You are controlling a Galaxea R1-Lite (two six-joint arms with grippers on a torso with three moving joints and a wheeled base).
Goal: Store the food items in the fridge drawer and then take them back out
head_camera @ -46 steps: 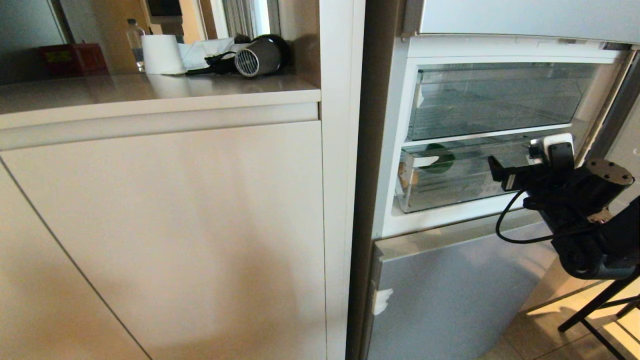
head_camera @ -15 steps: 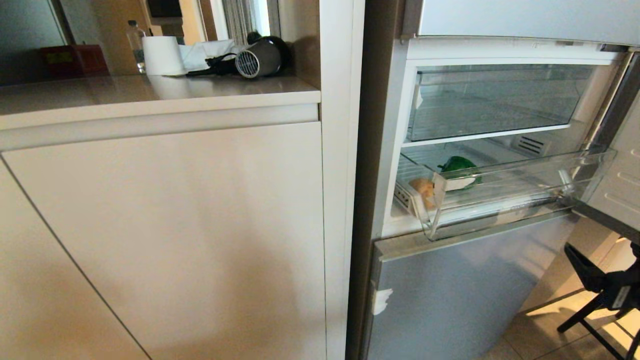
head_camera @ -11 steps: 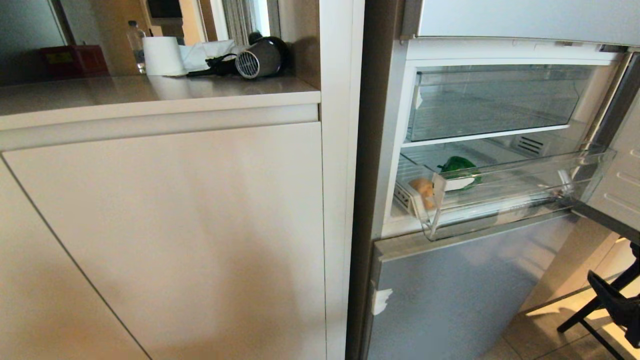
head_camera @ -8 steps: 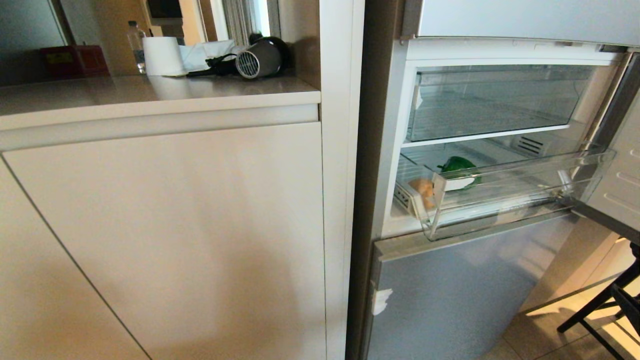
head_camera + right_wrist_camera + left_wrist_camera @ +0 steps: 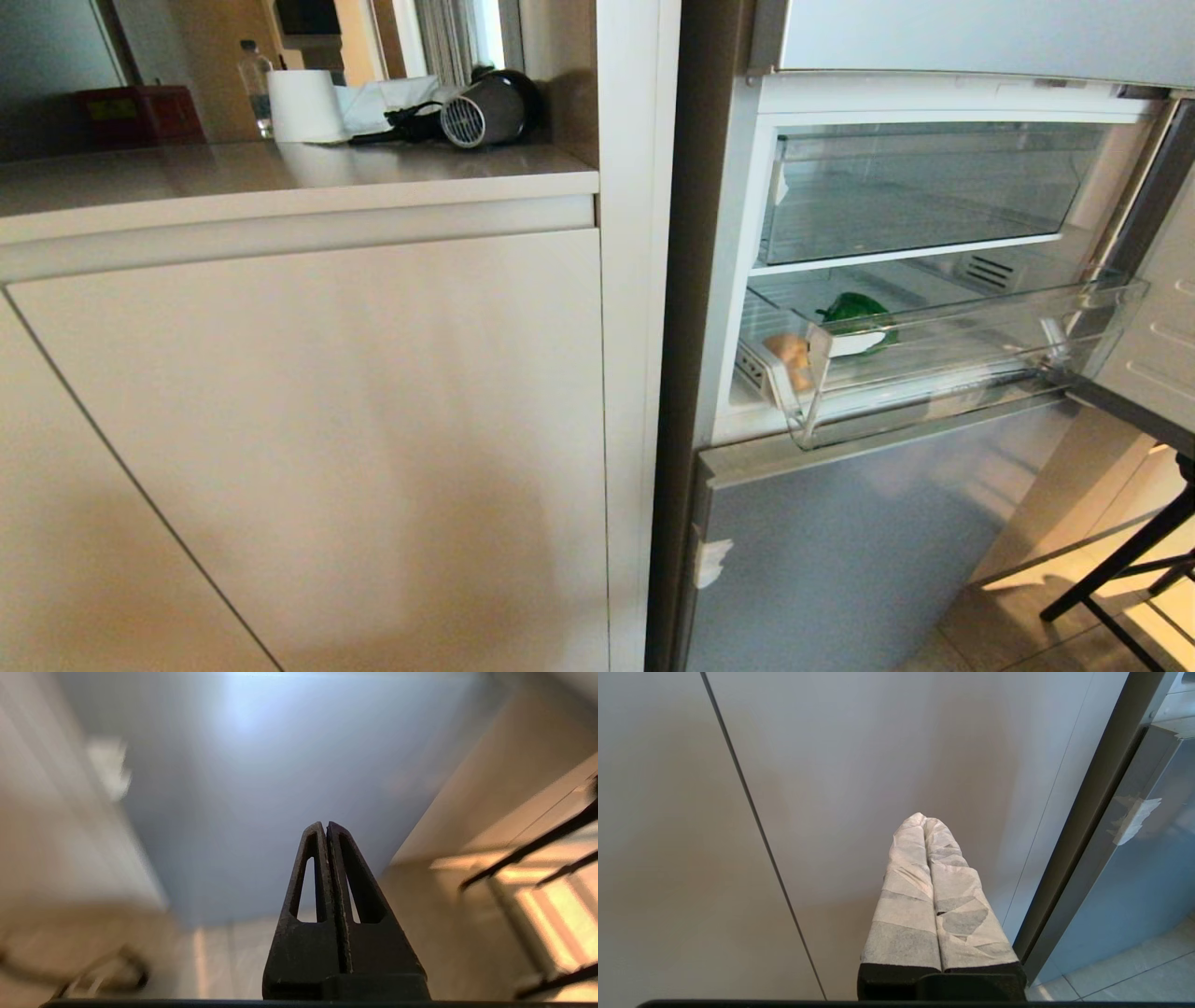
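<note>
The clear fridge drawer (image 5: 971, 359) stands pulled out of the open silver-blue fridge. A dark green bell pepper (image 5: 854, 311) lies in it toward the left, and a tan potato (image 5: 790, 355) sits at its left front corner. Neither arm shows in the head view. My right gripper (image 5: 325, 825) is shut with nothing in it, low down and facing the fridge's lower blue-grey door (image 5: 280, 788). My left gripper (image 5: 924, 818), its fingers wrapped in white tape, is shut and empty in front of the beige cabinet door (image 5: 831, 788).
A beige counter (image 5: 280, 173) at the left carries a hair dryer (image 5: 485, 107), a white roll (image 5: 303, 103), a water bottle (image 5: 250, 79) and a red box (image 5: 140, 112). Above the drawer sits an upper clear bin (image 5: 924, 187). Black stand legs (image 5: 1120, 569) cross the floor at lower right.
The drawer, shut three seconds ago with my right gripper at its front, now stands pulled out. My right arm has dropped down and out of the head view, and its gripper has shut.
</note>
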